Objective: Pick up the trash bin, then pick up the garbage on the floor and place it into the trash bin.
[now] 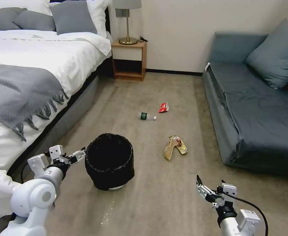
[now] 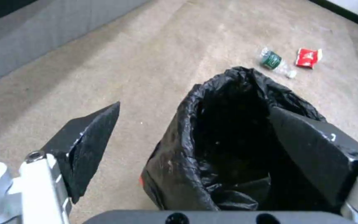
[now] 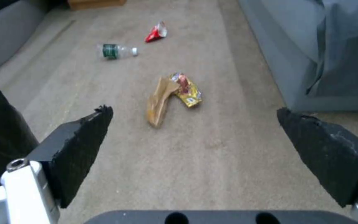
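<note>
I am holding my left gripper (image 1: 80, 154) wide open right at the rim of the trash bin (image 1: 109, 160), which is standing upright on the carpet (image 1: 150, 203) at about 7 o'clock from the middle of the head view, next to the bed (image 1: 35, 72). In the left wrist view one of my fingers (image 2: 311, 152) is sitting over the bin's (image 2: 228, 140) black-lined mouth while the other is hanging outside the wall, so the rim is lying between my jaws, though they are gripping nothing and I cannot tell whether either pad is touching the liner. My right gripper (image 1: 201, 189) is hovering low at 5 o'clock, its jaws spread wide and empty. The garbage is lying well apart from both grippers: the tan wrapper (image 1: 169, 149) and the yellow wrapper (image 1: 180, 145) are touching each other at 3 o'clock from the bin, and in the right wrist view they are sitting between my open fingers (image 3: 79, 146), farther out on the floor. The bottle (image 1: 147, 116) and the red packet (image 1: 163, 107) are lying at 1 o'clock from the bin, near each other, between the bed and the sofa (image 1: 248, 108).
</note>
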You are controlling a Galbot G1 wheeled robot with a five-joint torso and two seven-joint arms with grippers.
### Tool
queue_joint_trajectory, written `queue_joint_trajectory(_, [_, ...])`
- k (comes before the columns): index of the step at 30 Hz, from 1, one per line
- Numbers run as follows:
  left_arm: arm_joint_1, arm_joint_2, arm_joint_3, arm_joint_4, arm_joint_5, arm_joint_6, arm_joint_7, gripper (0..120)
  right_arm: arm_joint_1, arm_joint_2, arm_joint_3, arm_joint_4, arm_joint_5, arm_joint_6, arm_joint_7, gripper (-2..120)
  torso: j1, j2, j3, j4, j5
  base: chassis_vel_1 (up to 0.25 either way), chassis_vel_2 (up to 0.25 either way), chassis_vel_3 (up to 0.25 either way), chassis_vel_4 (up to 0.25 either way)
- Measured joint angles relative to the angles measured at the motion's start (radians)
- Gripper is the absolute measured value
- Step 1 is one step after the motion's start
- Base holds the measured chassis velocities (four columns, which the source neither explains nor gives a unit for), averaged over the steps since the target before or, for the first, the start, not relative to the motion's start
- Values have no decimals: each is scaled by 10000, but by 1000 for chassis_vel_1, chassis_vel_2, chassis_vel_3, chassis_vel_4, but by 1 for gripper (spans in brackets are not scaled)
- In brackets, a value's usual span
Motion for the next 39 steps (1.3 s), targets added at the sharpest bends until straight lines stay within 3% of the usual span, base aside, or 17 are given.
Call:
queue_joint_trajectory(7, [-635,-123,310,805,74,-10,-48,98,113,-4,275,-71,239,38,-2,100,0,0,0,1,1,0,0,0,0])
queue_joint_trajectory(13, [-1516,-297,981,2180,182,-32,-124,97,151,-8,455,-109,338,52,1,100,0,0,0,0,2,0,0,0,0])
queue_joint_trajectory(21, [-2135,-590,1461,3365,261,-47,-233,97,165,-9,761,-202,514,150,24,100,1,0,0,-1,1,0,0,0,0])
queue_joint_trajectory(32, [-2385,-734,1745,4104,493,-59,-320,97,247,-9,860,-294,581,220,98,100,0,2,0,-1,2,0,0,0,0])
queue_joint_trajectory(37, [-2382,-771,1751,4214,512,-81,-318,90,291,-9,824,-327,616,214,196,100,0,3,-1,1,6,0,0,0,0])
queue_joint_trajectory(39, [-2367,-795,1740,4267,505,-124,-277,79,296,-9,787,-335,622,199,210,100,0,3,-1,1,7,0,0,0,0])
